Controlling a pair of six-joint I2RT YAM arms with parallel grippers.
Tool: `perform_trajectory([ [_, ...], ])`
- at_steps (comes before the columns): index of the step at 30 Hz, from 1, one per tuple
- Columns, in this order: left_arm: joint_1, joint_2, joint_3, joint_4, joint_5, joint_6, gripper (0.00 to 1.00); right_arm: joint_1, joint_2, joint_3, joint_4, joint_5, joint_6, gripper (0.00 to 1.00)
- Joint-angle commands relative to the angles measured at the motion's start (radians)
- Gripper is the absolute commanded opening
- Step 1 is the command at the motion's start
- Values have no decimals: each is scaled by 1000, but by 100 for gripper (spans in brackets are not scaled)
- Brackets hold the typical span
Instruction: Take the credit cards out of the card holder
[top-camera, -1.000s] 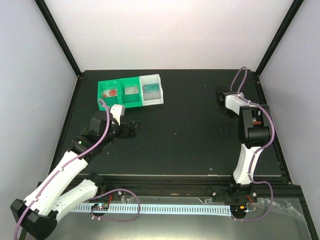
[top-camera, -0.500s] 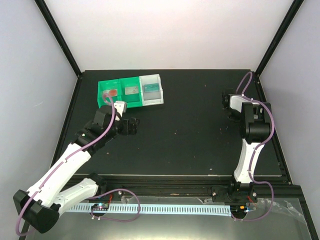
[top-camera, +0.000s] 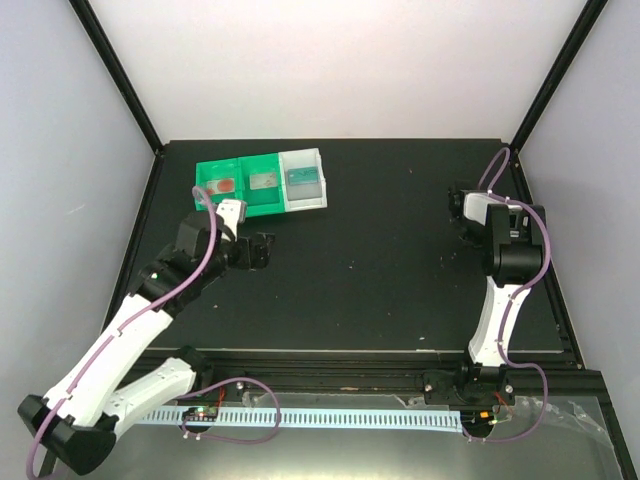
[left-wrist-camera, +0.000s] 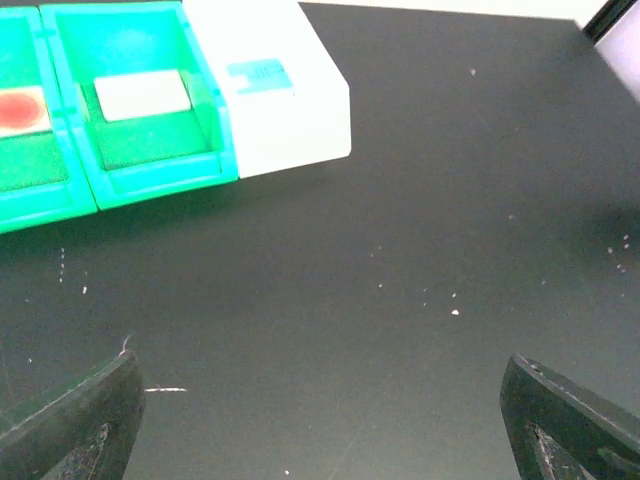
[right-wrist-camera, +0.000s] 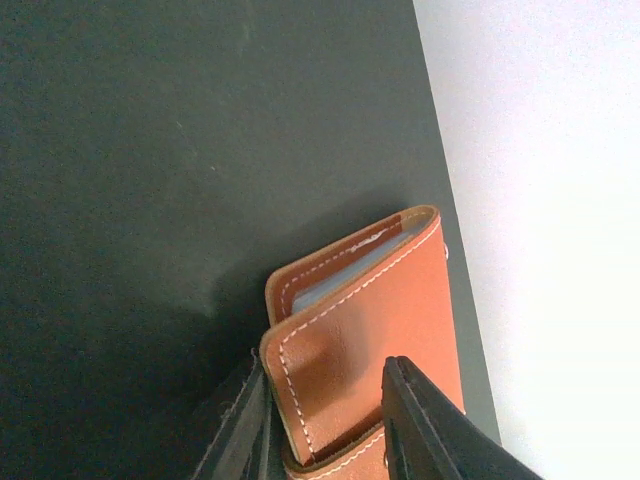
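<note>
right arm: over the last second the wrist swung out toward 3 o'clock, and the right gripper (right-wrist-camera: 325, 368) came down over the card holder (right-wrist-camera: 340, 345) while its jaws narrowed. now one finger sits at the holder's folded edge and the other lies over its face. both look to touch leather, so i read it as clamped, though not yet proven firm.

holder location: about 2 o'clock on the table (top-camera: 380, 270), hard by the right edge. hidden under the wrist in the top view.

left arm: the left gripper (left-wrist-camera: 320, 380) crept a little toward 11 o'clock. its jaws are wide apart with nothing between them, hovering just short of the bins.

meaning: judged as the grasp step only. no card is leaving the holder yet.

materials:
- holder: tan leather-like, smooth, pale stitching, rounded corners, folded double. a pale blue edge shows between the flaps; pocket or card, cannot tell.
- green bin (left-wrist-camera: 150, 185): glossy plastic with two compartments, holding a whitish card (left-wrist-camera: 142, 95) and a red-spotted card (left-wrist-camera: 15, 108).
- white bin (left-wrist-camera: 300, 120): holds a small light blue rectangle (left-wrist-camera: 258, 73).
- table: matt black, dust-flecked.
</note>
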Motion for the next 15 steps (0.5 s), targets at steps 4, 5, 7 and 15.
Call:
perform_trajectory([
  [4,-2,-101,-9,18,-13,-2,99,-16,-4,-28,7,6,-6,25],
  [5,-2,-102,-8,14,-18,-7,99,-18,-6,-35,13,6,-6,25],
  [7,-1,-106,-5,10,-17,-10,99,-17,-7,-38,12,11,-4,25],
  [15,-2,-134,-32,34,-9,-14,99,-16,5,-31,-2,15,9,20],
])
